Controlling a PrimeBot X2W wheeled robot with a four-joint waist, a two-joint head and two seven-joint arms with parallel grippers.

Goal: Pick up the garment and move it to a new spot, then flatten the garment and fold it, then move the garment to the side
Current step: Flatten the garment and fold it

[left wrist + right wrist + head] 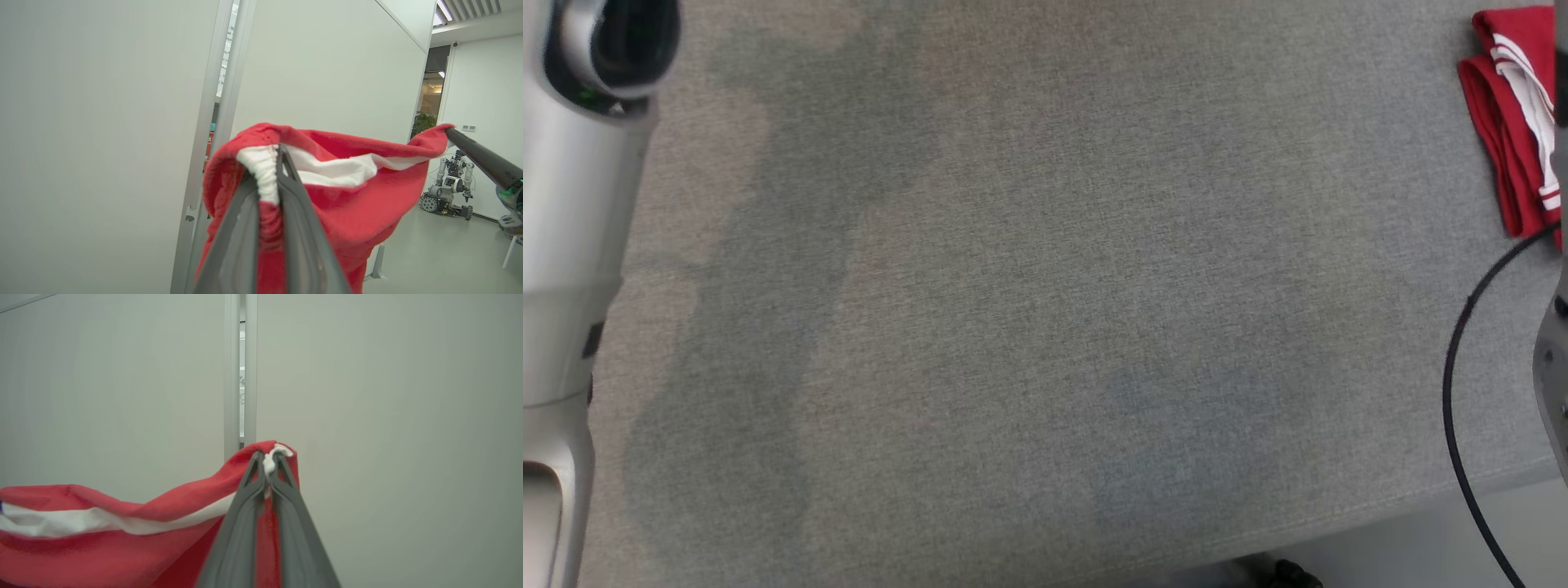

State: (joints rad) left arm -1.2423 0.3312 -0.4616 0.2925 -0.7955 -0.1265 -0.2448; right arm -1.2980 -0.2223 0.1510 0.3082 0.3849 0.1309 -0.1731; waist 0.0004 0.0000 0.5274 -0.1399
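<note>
The garment (351, 204) is red with a white stripe and hangs in the air, stretched between both grippers. My left gripper (280, 154) is shut on the white stripe at one end, seen in the left wrist view. That view also catches my right gripper (450, 132), which pinches the far corner of the cloth. In the right wrist view my right gripper (268, 458) is shut on a white bit of the garment (81, 539), which sags away to the left. A pale forearm (572, 245) of my left arm runs down the left edge of the head view.
The grey cloth-covered table (1045, 310) lies below. A folded red cloth with white stripes (1515, 122) rests at its far right edge. A black cable (1462, 367) loops at the right. Pale partition walls (102, 122) stand ahead, and another robot (449, 192) stands on the floor.
</note>
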